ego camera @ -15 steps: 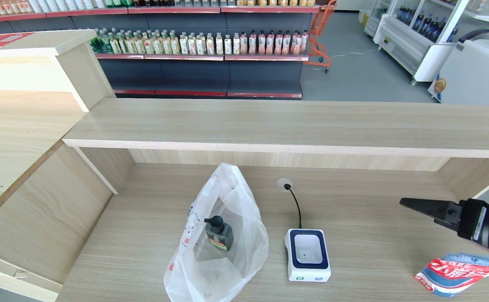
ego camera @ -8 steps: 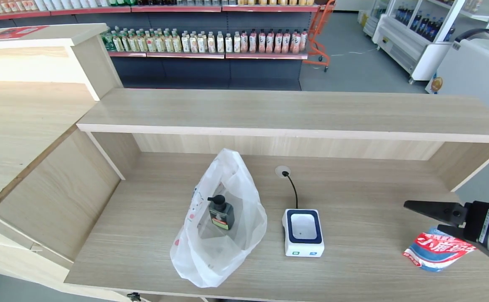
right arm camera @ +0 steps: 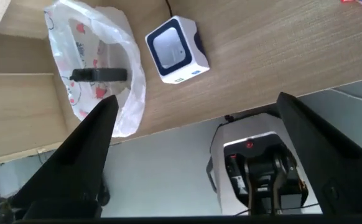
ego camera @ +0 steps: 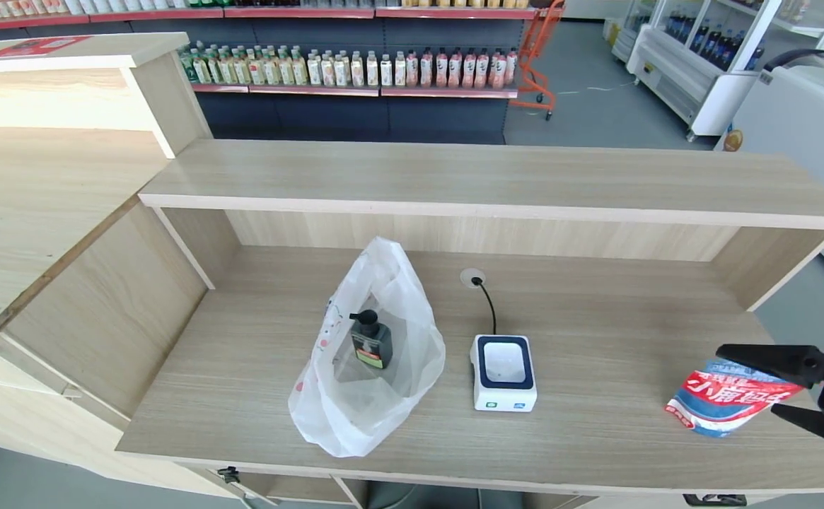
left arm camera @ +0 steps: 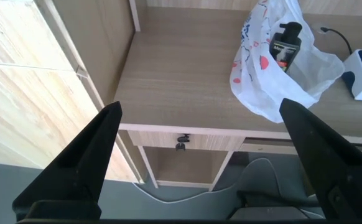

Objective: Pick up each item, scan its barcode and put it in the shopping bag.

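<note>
Head view has the light wood desk (ego camera: 595, 424) laid out pretty simply: the barcode scanner (ego camera: 502, 372) sits about dead centre with its window facing up. Its black cable (ego camera: 488, 307) runs off toward 12 o'clock into a round grommet (ego camera: 473, 276). At 9 o'clock from the scanner, just beside it, is the white shopping bag (ego camera: 327, 417) with its mouth open, and a dark pump bottle (ego camera: 371, 343) stands upright inside it. Over at 3 o'clock from the scanner, well apart and near the desk's right end, a red and blue snack pouch (ego camera: 719, 403) lies flat. The right gripper (ego camera: 745, 380) comes in from 3 o'clock with its two black fingers spread wide. One finger lines up over the pouch's far edge and the other sits past its near corner. Nothing is pinched between them, and I honestly can't tell if either finger touches the pouch. Left wrist view shows the left gripper (left arm camera: 201, 104) spread apart too, holding nothing, out past the desk's front edge at roughly 7 o'clock from the bag. Behind the desk's raised ledge (ego camera: 496, 177), at 12 o'clock, are store shelves (ego camera: 355, 90) of bottled drinks, with a white freezer cabinet (ego camera: 801, 141) around 2 o'clock.
</note>
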Motion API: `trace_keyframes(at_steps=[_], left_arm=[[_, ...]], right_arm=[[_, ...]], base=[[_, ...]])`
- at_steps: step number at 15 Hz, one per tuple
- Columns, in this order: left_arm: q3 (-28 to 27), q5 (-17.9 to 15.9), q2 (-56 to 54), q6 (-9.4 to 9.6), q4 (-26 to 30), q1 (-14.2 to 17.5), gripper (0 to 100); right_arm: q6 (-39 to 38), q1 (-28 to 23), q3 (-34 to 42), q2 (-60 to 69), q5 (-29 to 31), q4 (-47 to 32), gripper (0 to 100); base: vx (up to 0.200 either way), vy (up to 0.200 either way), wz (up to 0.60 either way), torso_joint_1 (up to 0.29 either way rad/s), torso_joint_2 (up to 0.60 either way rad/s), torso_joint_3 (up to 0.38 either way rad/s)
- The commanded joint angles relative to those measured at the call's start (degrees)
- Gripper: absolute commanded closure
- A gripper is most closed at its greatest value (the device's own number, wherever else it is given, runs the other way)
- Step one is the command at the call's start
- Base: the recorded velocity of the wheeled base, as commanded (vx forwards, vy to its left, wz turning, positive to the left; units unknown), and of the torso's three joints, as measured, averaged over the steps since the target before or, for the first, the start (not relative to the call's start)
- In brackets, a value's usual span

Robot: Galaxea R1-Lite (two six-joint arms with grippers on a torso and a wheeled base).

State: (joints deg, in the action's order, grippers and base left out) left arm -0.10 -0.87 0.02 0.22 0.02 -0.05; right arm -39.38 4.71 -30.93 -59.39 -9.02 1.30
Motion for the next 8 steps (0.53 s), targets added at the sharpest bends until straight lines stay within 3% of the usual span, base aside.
trace_keyframes(at_steps=[1, 5, 8], left_arm=[[0.0, 0.0, 0.0, 0.04, 0.0, 0.0, 0], [0.0, 0.0, 0.0, 0.04, 0.0, 0.0, 0], [0.0, 0.0, 0.0, -0.04, 0.0, 0.0, 0]], right_arm=[[-2.5, -1.5, -0.9, 1.7, 0.0, -0.7, 0], [-4.7, -4.7, -2.1, 1.8, 0.0, -4.0, 0], [-11.2, -5.3, -4.7, 0.9, 0.1, -4.6, 0]], base=[[0.0, -0.2, 0.0, 0.002, 0.01, 0.007], [0.0, -0.2, 0.0, 0.002, 0.0, 0.0], [0.0, -0.2, 0.0, 0.004, 0.0, 0.001]])
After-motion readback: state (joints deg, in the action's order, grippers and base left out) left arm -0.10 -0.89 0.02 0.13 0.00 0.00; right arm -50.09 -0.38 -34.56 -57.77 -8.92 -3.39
